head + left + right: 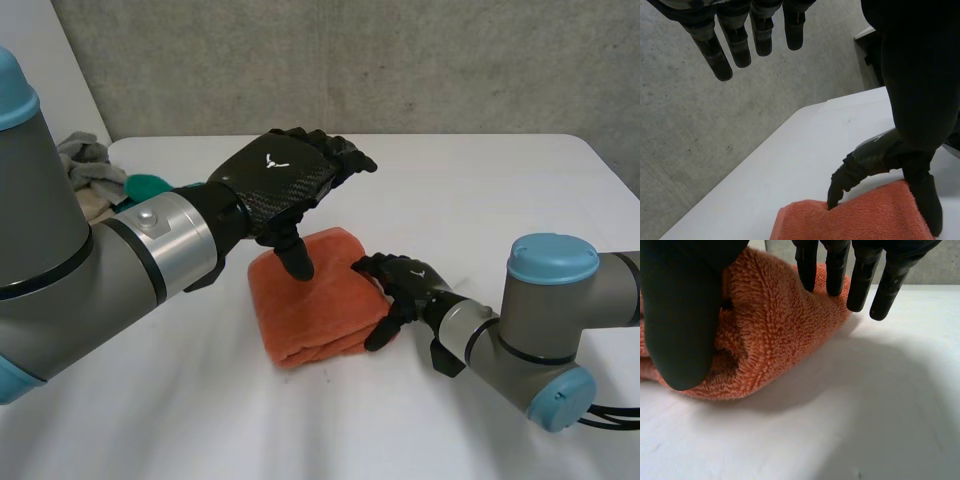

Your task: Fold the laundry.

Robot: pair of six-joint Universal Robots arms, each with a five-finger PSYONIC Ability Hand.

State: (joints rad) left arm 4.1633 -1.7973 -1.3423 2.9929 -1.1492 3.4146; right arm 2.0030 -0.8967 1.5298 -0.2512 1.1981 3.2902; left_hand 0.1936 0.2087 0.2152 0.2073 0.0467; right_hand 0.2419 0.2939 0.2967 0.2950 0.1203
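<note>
Two arms meet over a folded orange towel (pixel 312 322), which lies near the middle of the white table (pixel 480 190). In the head view the left arm (pixel 120 270) reaches in from the side and holds the left hand (pixel 275 185) raised above the towel's far half, back upward. Its fingers stretch loosely forward and its thumb points straight down at the cloth. The right arm (pixel 545 310) lies low along the table, and the right hand (pixel 400 285) sits at the towel's edge on that arm's side, some fingers on top and one curled down over the fold. A pile of other laundry (pixel 85 165) sits at the table's far corner behind the left arm, well apart from the towel.

From the left wrist, the left hand (pixel 740 42) shows straight, slightly spread fingers holding nothing. Its thumb comes down to the towel (pixel 860 220); whether the tip touches cannot be told. The right hand (pixel 865 160) rests a fingertip on the towel's edge.

From the right wrist, the right hand (pixel 680 315) presses its thumb into the stacked layers of the towel (pixel 775 330). Its fingers (pixel 835 265) bear on the top from the other side, so the fold is pinched between them, while the outer fingers hang past the cloth above the table (pixel 865 415)
</note>
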